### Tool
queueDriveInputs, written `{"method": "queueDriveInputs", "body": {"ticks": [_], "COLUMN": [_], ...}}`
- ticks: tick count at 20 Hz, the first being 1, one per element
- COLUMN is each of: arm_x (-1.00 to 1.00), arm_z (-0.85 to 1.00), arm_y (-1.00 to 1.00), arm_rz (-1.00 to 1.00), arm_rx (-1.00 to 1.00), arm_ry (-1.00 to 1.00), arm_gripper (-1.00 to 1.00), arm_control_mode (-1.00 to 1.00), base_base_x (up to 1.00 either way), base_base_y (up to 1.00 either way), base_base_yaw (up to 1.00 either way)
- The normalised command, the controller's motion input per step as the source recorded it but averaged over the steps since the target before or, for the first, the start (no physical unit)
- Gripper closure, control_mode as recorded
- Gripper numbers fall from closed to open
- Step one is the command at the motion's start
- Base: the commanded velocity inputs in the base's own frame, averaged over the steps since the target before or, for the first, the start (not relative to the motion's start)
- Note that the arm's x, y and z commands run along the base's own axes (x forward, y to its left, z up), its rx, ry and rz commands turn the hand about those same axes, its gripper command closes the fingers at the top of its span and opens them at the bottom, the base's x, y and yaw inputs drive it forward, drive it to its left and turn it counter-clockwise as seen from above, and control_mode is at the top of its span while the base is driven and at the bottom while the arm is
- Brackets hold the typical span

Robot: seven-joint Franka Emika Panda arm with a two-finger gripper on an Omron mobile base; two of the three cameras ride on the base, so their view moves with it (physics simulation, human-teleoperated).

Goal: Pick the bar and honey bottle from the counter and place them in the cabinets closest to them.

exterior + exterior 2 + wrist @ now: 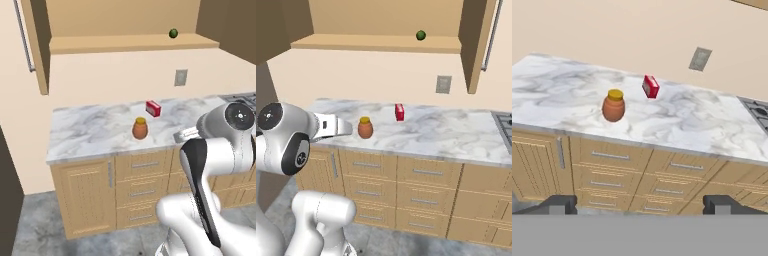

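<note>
On tabletop [80, 132]: honey bottle [140, 128] upright, untouched, not yet shelved in cabinets [125, 44]. Gripper [639, 206] wide open, empty, well short.

Counter [702, 120] mostly bare marble. Honey bottle [613, 105] near front edge, red box [650, 86] behind it, apart. Green ball [173, 33] on open cabinet shelf [115, 44].

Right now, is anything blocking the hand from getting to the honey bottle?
Nothing visible. The open hand hangs out in front of the counter, and the honey bottle stands near the front edge. The red box sits farther back, out of the way.
</note>
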Motion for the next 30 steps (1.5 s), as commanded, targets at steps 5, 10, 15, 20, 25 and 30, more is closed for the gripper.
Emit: {"method": "queueDriveInputs", "body": {"ticks": [5,10,15,20,25,30], "arm_x": [0.00,0.00,0.00,0.00,0.00,0.00], "arm_z": [0.00,0.00,0.00,0.00,0.00,0.00], "arm_y": [0.00,0.00,0.00,0.00,0.00,0.01], "arm_rz": [0.00,0.00,0.00,0.00,0.00,0.00], "arm_rx": [0.00,0.00,0.00,0.00,0.00,0.00], "arm_ry": [0.00,0.00,0.00,0.00,0.00,0.00], "arm_gripper": [-1.00,-1.00,-1.00,-1.00,-1.00,-1.00], "arm_control_mode": [1.00,1.00,1.00,1.00,1.00,-1.00], "base_base_x": [0.51,0.53,0.56,0.54,0.47,0.02], "base_base_y": [0.02,0.06,0.13,0.16,0.17,0.01], "base_base_yaw": [0.00,0.00,-0.01,-0.03,-0.03,0.00]}}
